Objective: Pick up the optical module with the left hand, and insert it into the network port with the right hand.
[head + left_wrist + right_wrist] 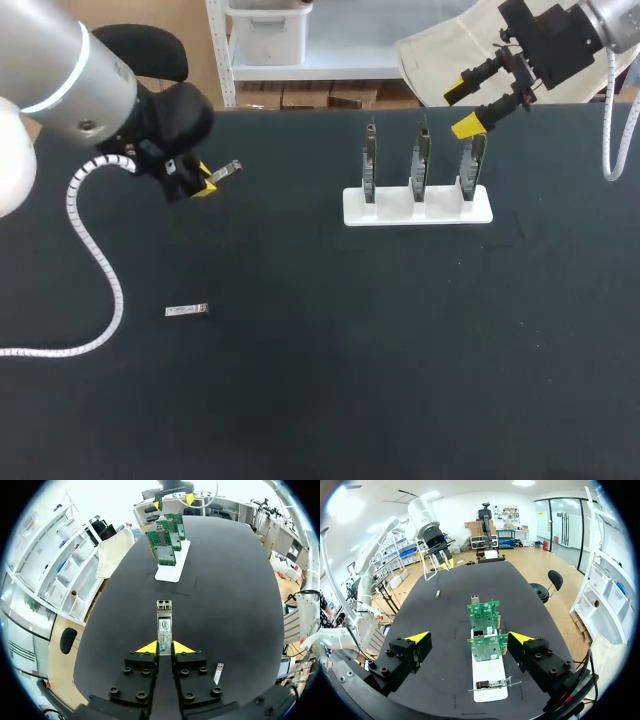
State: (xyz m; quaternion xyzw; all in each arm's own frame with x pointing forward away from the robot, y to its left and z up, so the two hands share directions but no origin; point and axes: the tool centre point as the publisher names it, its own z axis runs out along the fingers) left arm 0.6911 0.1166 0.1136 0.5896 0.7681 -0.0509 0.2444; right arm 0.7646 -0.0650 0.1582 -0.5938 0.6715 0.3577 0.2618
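From above, the left tool (208, 180) is clamping the optical module (228, 169) over the black table (330, 380). A spare module (187, 311) is lying flat on the table. A white stand (418, 210) is holding three green cards (421, 158) upright. At the left wrist, both fingers (148, 647) are pinching the module. At the right wrist, the right tool (469, 639) is standing wide apart, with the cards ahead of it, untouched.

Wide open mat (380, 350) through the middle; upright cards (421, 160) on stand (355, 213) blocking at 2 o'clock, loose module (187, 311) lying flat at 8 o'clock.
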